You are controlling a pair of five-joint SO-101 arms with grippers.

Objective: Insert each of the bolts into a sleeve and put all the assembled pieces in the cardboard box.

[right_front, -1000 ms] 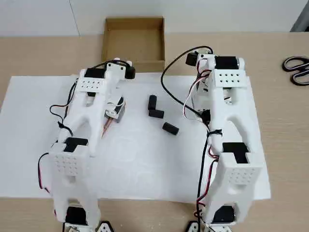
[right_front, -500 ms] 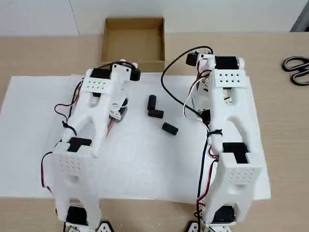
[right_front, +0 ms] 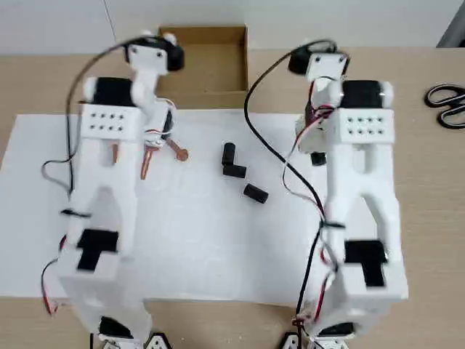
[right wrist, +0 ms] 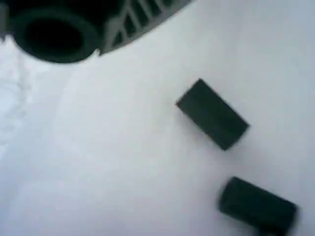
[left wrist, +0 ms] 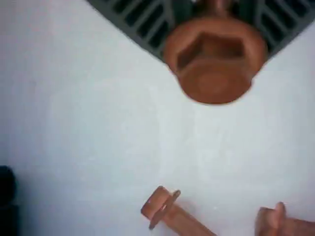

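Observation:
A copper bolt [left wrist: 214, 64] sits in my left gripper [left wrist: 216, 19], which is shut on it, head toward the camera. Two more bolts [left wrist: 170, 216] lie on the white sheet below it. In the high view the left gripper [right_front: 156, 134] hangs over these bolts [right_front: 147, 163], near the sheet's far left. My right gripper [right wrist: 74, 24] is shut on a black sleeve [right wrist: 54, 32], held above the sheet at the far right [right_front: 317, 156]. Three loose sleeves [right_front: 235, 171] lie mid-sheet between the arms. The cardboard box [right_front: 203, 65] stands open beyond the sheet.
A white sheet [right_front: 211, 247] covers the wooden table. Scissors [right_front: 447, 98] lie at the far right edge. Black and red cables loop from both arms over the sheet.
Both arms have risen from the sheet and now stand higher. The left gripper has lifted a bolt, uncovering the other bolts beneath it; the right has lifted a sleeve.

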